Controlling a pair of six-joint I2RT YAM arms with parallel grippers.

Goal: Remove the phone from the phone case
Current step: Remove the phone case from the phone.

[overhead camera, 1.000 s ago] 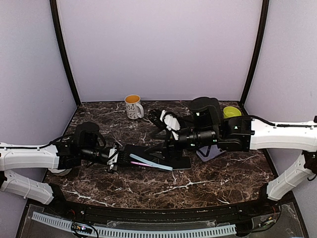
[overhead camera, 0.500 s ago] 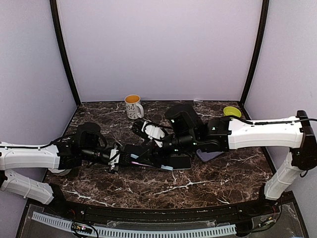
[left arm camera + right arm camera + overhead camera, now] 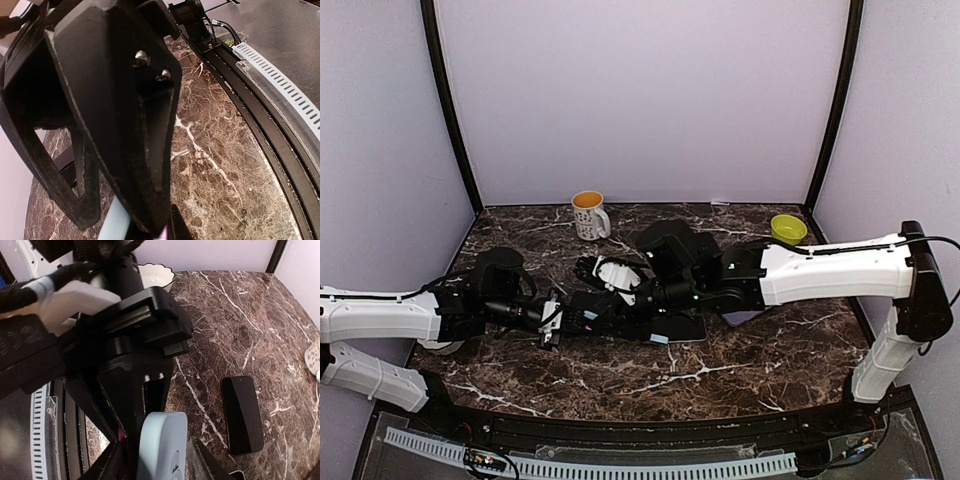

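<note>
The phone sits in a light-blue case [image 3: 660,339] with a pink edge, held off the table by my left gripper. My left gripper [image 3: 560,318] is shut on its left end; in the left wrist view the gripper [image 3: 120,220] pinches the blue case [image 3: 111,229]. My right gripper [image 3: 592,300] has come in over the same end. In the right wrist view the right gripper [image 3: 160,465] has one finger on each side of the case [image 3: 162,445], jaws open, with a small gap on the right side.
A bare black phone [image 3: 685,325] lies flat on the marble just behind the case, also in the right wrist view [image 3: 242,415]. A lavender flat object [image 3: 745,316] lies under the right arm. A white mug [image 3: 588,213] and a yellow-green bowl [image 3: 787,228] stand at the back.
My right arm has swung left and lowered, bringing its gripper from mid-table over the case's left end by the left gripper. The left arm has held still.
</note>
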